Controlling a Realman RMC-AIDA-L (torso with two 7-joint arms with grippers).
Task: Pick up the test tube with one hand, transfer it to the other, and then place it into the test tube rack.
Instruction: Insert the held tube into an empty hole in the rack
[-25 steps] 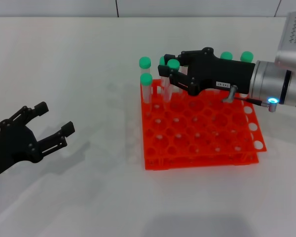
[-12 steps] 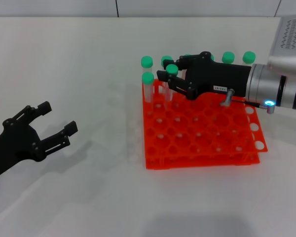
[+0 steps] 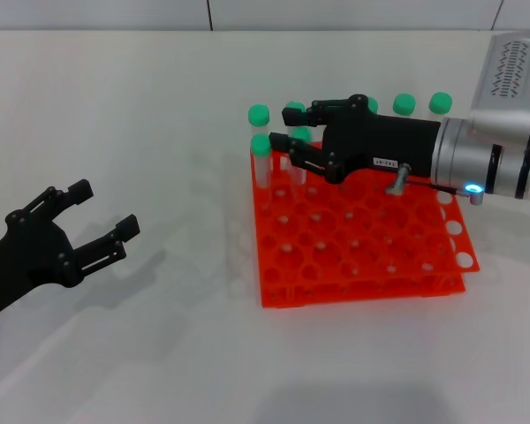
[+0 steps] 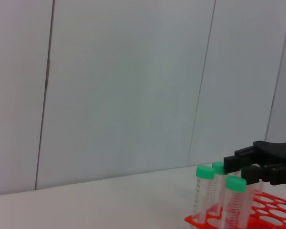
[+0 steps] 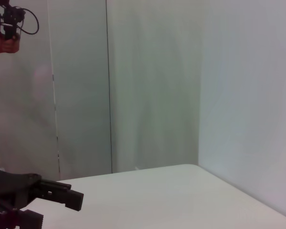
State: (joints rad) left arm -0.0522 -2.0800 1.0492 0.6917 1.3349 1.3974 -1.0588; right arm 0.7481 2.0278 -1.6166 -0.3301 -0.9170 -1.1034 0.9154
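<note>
Right gripper (image 3: 299, 135) is reaching over the test tube rack (image 3: 362, 252) at 1 o'clock, fingers closing around a green-capped test tube (image 3: 301, 141) standing in the rack near its far-left corner. Left gripper (image 3: 93, 217) is idling at 9 o'clock, jaws spread, holding nothing.

Plastic and metal on a matt table

The rack (image 3: 362, 256) is glossy orange plastic; tubes (image 3: 261, 163) are clear plastic with smooth green caps; right gripper (image 3: 299, 135) is matt black, its wrist (image 3: 464, 157) brushed silver metal; table (image 3: 141, 132) matt white.
</note>
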